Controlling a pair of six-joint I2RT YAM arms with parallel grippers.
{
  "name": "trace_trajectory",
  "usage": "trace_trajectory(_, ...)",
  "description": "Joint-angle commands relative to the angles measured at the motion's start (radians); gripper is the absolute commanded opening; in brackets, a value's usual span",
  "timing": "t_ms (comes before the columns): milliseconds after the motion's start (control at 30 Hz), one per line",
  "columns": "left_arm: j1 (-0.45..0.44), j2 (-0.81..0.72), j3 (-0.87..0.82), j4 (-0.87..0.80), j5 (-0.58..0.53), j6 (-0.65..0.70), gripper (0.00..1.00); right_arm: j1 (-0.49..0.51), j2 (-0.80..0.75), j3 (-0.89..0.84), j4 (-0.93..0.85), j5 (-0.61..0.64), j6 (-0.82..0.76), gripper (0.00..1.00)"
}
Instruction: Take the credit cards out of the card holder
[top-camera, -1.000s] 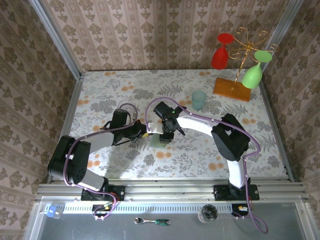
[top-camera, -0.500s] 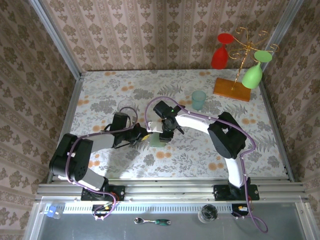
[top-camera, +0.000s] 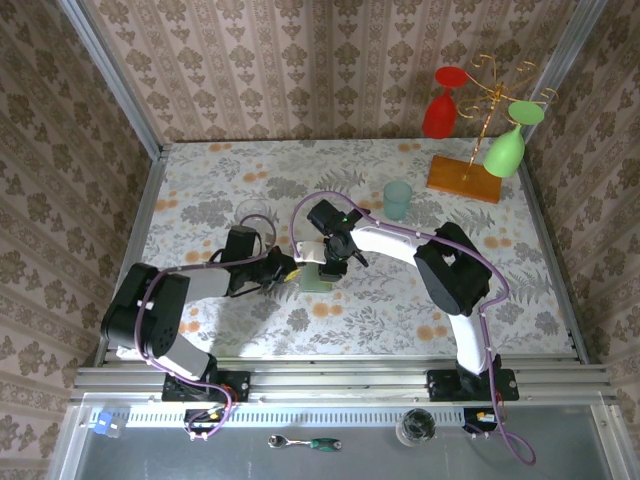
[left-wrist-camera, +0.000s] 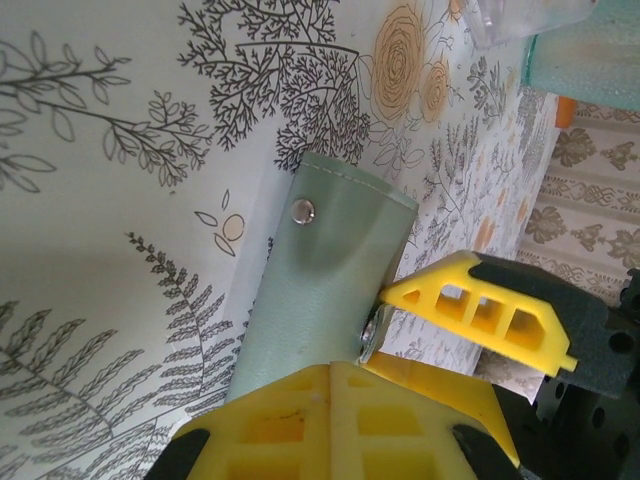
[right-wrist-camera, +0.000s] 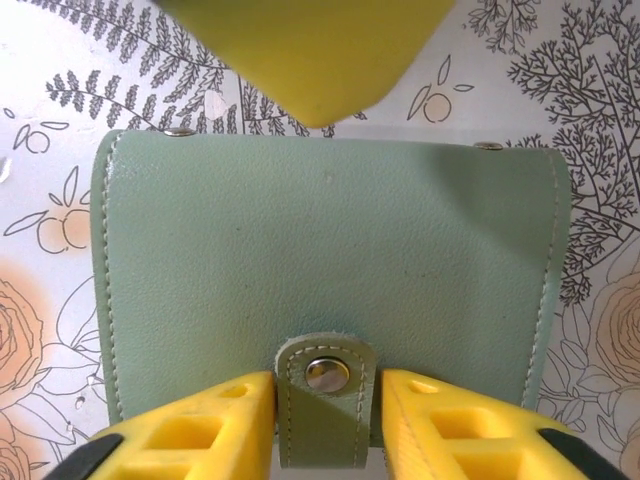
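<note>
Bare bench (top-camera: 400, 310) is left along the near edge. At mid-bench the card holder (top-camera: 312, 281) is next to the closed left fingers (left-wrist-camera: 330, 420). Its strap (right-wrist-camera: 327, 400) is flanked by the right fingers (right-wrist-camera: 190, 430), and it cannot be told if they pinch it. Beyond, a clear glass (top-camera: 254, 214) and a teal cup (top-camera: 397, 199) are placed.

Tally, quick: 1 card holder (top-camera: 313, 280), 1 teal cup (top-camera: 397, 199), 1 rack (top-camera: 465, 178) w/ 2 wine glasses – red glass (top-camera: 441, 105), green glass (top-camera: 507, 150); 2 clear tumblers – far tumbler (top-camera: 254, 214), near tumbler (top-camera: 415, 428); 1 ratchet (top-camera: 305, 442); 2 arms – L arm (top-camera: 200, 285), R arm (top-camera: 395, 245).
</note>
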Motion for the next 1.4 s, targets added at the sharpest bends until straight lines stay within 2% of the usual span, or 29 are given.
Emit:
trace_trajectory(0, -0.018, 0.028, -0.002, 0.058, 0.028, -0.037, 0.00, -0.002, 0.029, 0.006, -0.015, -0.037, 0.015, 0.28)
trace_trajectory(200, -0.055, 0.062, 0.005, 0.089, 0.019, -0.060, 0.00, 0.004, -0.004, -0.060, 0.040, -0.059, 0.042, 0.15)
trace_trajectory(467, -0.056, 0.093, 0.011, 0.082, 0.008, -0.052, 0.00, 0.017, -0.046, -0.150, 0.092, -0.079, 0.082, 0.00)
trace_trajectory(633, -0.056, 0.128, 0.010, 0.068, 0.003, -0.037, 0.00, 0.020, -0.075, -0.182, 0.159, -0.091, 0.112, 0.00)
trace_trajectory(800, -0.056, 0.150, 0.006, 0.038, -0.005, -0.010, 0.00, 0.019, -0.105, -0.184, 0.178, -0.070, 0.098, 0.26)
trace_trajectory(900, -0.057, 0.151, 0.006, 0.017, -0.009, 0.007, 0.00, 0.018, -0.104, -0.155, 0.157, -0.069, 0.069, 0.32)
trace_trajectory(1100, -0.053, 0.150, 0.003, 0.002, -0.011, 0.020, 0.00, 0.017, -0.069, -0.087, 0.103, -0.076, -0.002, 0.41)
trace_trajectory(1367, -0.044, 0.153, -0.006, 0.005, -0.007, 0.021, 0.00, 0.010, -0.011, -0.020, 0.018, -0.071, -0.056, 0.43)
